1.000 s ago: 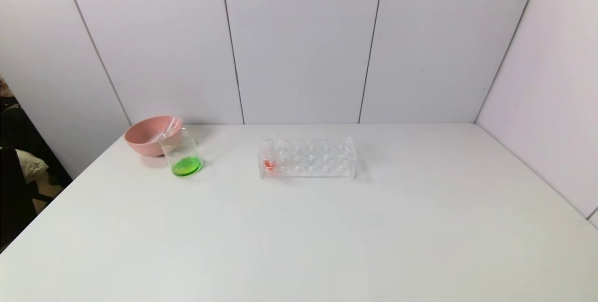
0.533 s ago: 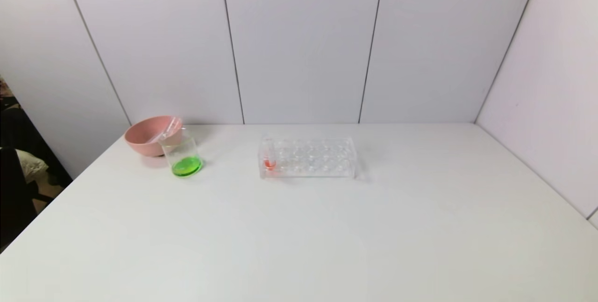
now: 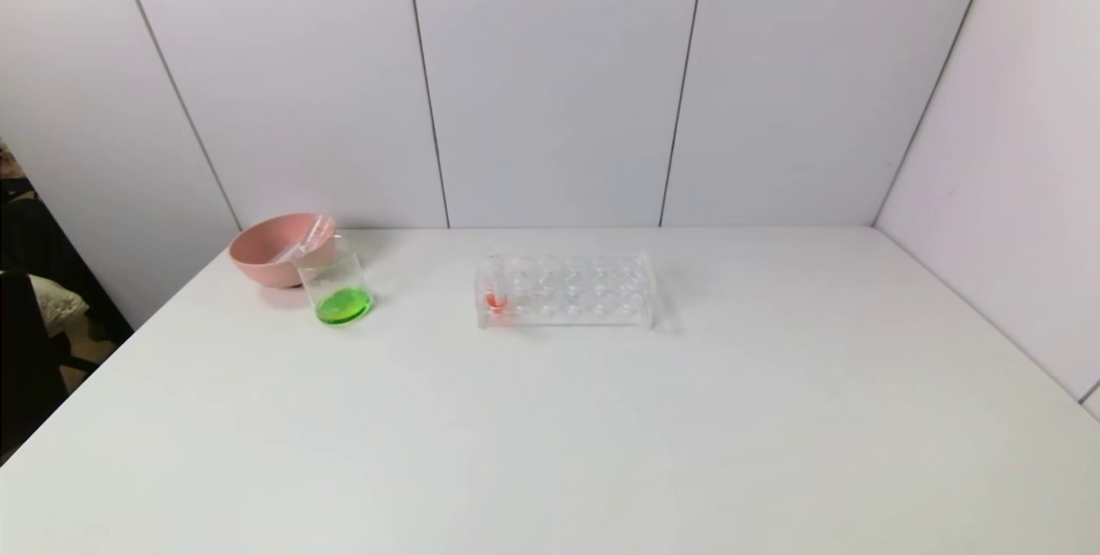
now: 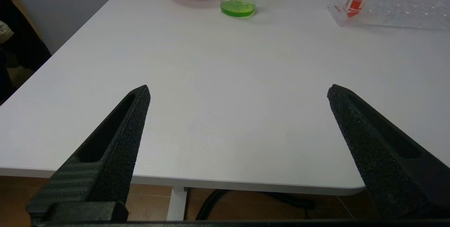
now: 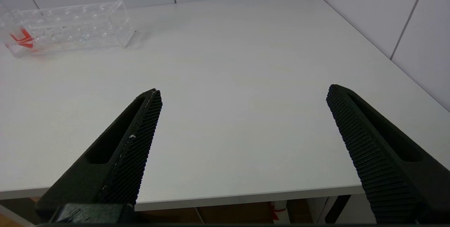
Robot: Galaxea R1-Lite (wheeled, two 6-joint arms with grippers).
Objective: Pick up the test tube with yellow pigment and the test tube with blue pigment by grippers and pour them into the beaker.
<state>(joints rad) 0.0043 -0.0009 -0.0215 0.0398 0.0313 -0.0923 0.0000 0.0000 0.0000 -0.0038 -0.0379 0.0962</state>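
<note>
Head view: beaker [image 3: 337, 289] holds green liquid, seemingly.

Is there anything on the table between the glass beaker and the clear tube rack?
Nothing: the head view shows only bare table between beaker and rack.

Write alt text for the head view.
A white table holds a beaker with green liquid at the robot's left, just in front of a pink bowl. Near the centre stands a clear tube rack holding one red-tipped tube. No arms are visible.
</note>
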